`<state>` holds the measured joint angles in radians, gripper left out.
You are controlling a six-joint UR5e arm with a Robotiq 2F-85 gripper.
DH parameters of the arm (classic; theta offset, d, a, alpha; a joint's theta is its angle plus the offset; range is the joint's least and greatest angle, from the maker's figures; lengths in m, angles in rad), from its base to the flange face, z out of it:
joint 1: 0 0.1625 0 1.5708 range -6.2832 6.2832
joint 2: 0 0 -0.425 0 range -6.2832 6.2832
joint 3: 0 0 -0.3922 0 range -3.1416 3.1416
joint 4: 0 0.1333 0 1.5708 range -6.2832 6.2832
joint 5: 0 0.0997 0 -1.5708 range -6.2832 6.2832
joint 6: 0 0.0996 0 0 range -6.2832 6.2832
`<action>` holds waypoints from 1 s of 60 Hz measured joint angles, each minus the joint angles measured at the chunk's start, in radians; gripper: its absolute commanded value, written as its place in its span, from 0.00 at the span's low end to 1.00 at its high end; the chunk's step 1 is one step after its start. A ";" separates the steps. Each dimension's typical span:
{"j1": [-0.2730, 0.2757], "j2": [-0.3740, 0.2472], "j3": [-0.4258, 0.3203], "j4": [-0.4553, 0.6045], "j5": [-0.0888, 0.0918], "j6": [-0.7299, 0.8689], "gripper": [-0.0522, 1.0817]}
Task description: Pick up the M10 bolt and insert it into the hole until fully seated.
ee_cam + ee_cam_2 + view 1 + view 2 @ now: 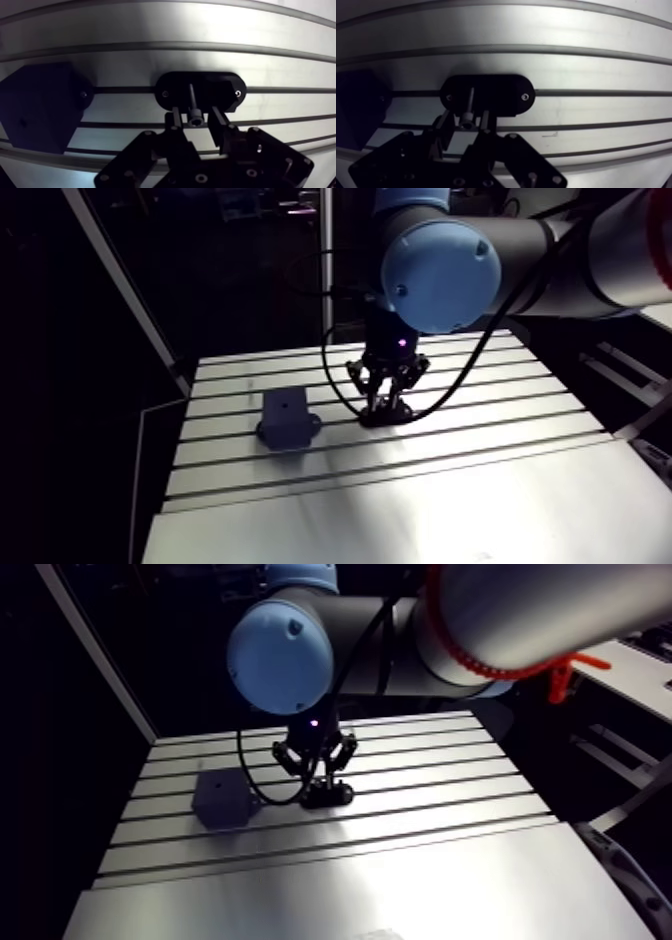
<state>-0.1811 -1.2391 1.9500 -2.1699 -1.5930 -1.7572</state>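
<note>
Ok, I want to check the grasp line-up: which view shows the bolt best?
The wrist view: the bolt stands upright in the black holder, its head between the gripper's open fingers. In the arm view the bolt cannot be made out under the gripper; only the holder shows.

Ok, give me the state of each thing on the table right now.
bolt: in its black holder, not yet gripped.
holder: screwed to the table, holding the bolt.
gripper: open, fingers either side of the bolt head.
block: beside the holder, no bolt in it.
</note>
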 measured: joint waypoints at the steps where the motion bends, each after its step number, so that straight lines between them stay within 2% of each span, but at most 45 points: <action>1: 0.000 0.000 0.000 0.000 0.000 0.000 0.59; 60: -0.001 0.005 -0.006 0.000 0.002 -0.001 0.62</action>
<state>-0.1820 -1.2342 1.9437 -2.1700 -1.5906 -1.7587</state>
